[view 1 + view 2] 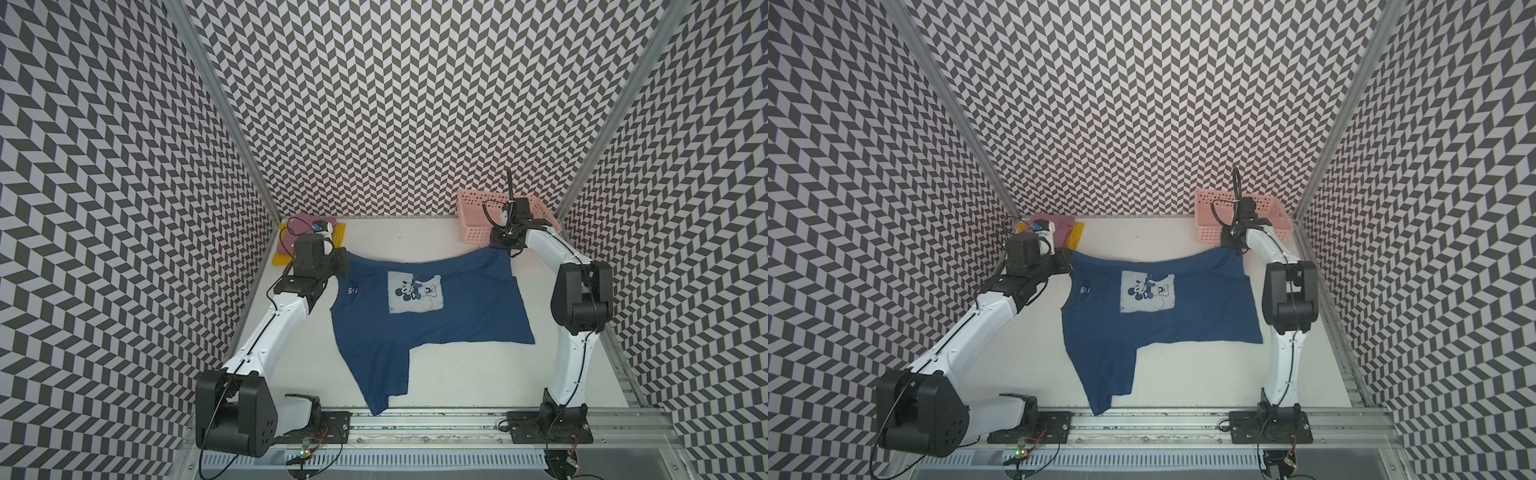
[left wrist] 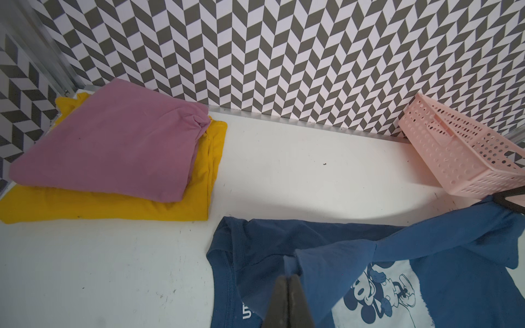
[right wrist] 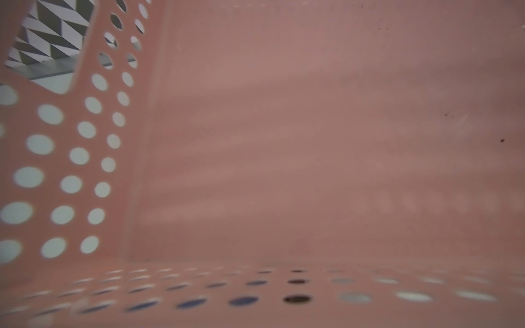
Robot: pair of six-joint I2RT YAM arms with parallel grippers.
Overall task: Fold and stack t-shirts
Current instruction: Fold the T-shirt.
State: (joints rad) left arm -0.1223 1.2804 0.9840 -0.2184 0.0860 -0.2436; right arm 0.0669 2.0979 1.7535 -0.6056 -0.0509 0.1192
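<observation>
Black-and-white chevron walls (image 1: 395,104) close round a white tabletop (image 1: 457,374). My left pincer (image 2: 287,278), at the lower middle of the left wrist view, is pressed together on a fold of the navy blue t-shirt with a pale square cartoon-mouse print (image 2: 440,255). My right pincer (image 2: 510,202), at that frame's right edge, pinches another corner of it.

Both top views show those tips only as black bulk, but they give the whole shirt. Its upper edge sags between my pincers, the rest lies flat at frame centre, and one flap trails toward the lower edge.

At the left of the left wrist view a folded mauve-pink t-shirt (image 2: 113,142) lies on a folded yellow t-shirt (image 2: 113,207). From above, my left wrist hides most of that stack. A pink perforated plastic basket (image 2: 454,153) stands at upper right. Its blurred inner wall fills the right wrist view, with dark blue showing through some lower holes.
</observation>
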